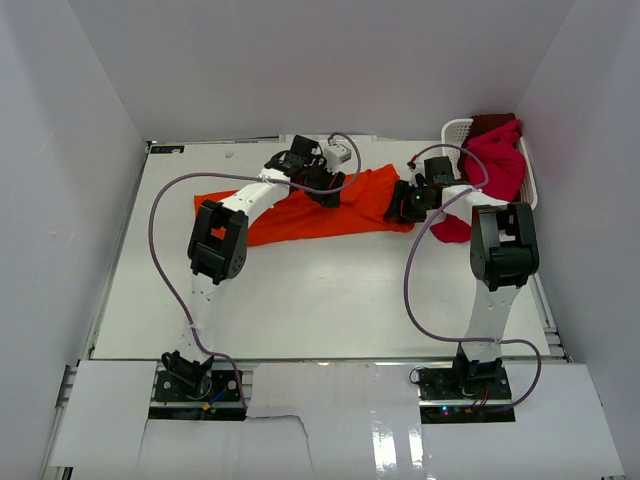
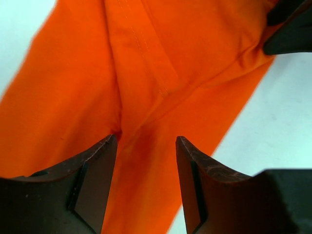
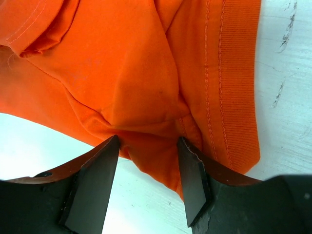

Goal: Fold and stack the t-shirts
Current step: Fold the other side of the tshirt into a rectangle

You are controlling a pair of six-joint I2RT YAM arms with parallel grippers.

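The orange t-shirt [image 1: 300, 222] lies on the far half of the table [image 1: 300, 300], pulled into a long, rumpled band running from the left toward the right, soft matte cloth with loose creases and a seam of fine stitching. At its right end a ribbed band [image 3: 234, 73] with two rows of stitching lies flat beside a bunched hump of fabric. The left gripper [image 2: 146, 140] hovers over the shirt's far edge, its dark wedge-shaped fingers [image 2: 97, 180] standing part-way apart with smooth cloth across the gap and creases gathering at one tip. The right gripper [image 3: 147, 141] is down on the shirt's right end; its jaws are also part-way apart, a hump of cloth fills the space and touches both tips, and I cannot tell whether it is squeezed. At the far right, crimson t-shirts [image 1: 497, 160] heap in a white lattice basket [image 1: 455, 128] and spill over its near side onto the table, with a dark red one [image 1: 490, 122] behind. The tabletop is smooth and white with faint scuffs [image 3: 287, 29]. Purple cables [image 1: 160, 250] loop along both arms.
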